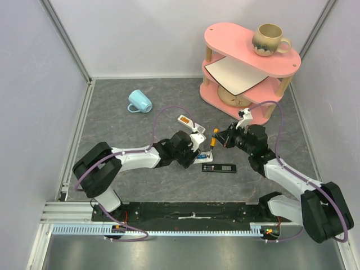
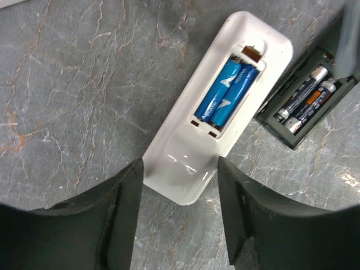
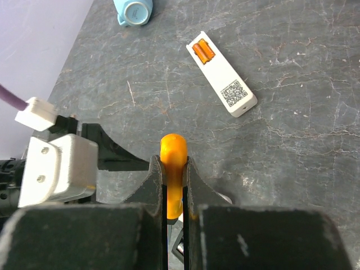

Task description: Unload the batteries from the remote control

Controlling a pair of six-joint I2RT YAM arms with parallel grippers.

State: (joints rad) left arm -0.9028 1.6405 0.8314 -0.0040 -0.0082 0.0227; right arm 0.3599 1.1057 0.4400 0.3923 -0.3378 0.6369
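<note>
Down at the left wrist cam, the left gripper (image 2: 180, 169) has its jaws spread wide, straddling the near end of the white remote (image 2: 175, 135) without pinching it. The back cover's off and two blue batteries (image 2: 228, 93) sit side by side in the bay. My read is the step is popping those out, so I'd close the left jaws on the remote's long edges first so it can't skate around, while keeping the fingers off the bay. A black remote (image 2: 292, 125) lies just beside it, also open, with dark batteries (image 2: 306, 98) inside, so there isn't much room on that side. Over on the right wrist cam, the right gripper (image 3: 173, 174) is clamped on the orange handle of the screwdriver (image 3: 172, 149). The tip's hidden below the fingers, so I can't tell if it's touching anything. I'd go in at one end of a cell and lever up gently, one cell at a time. Another white remote (image 3: 225, 76) with orange batteries (image 3: 203, 50) lies well apart, and a blue mug (image 3: 134, 10) farther off. From the top cam, a pink shelf (image 1: 225, 35) with a beige mug (image 1: 269, 39) stands at the back, out of the way.
</note>
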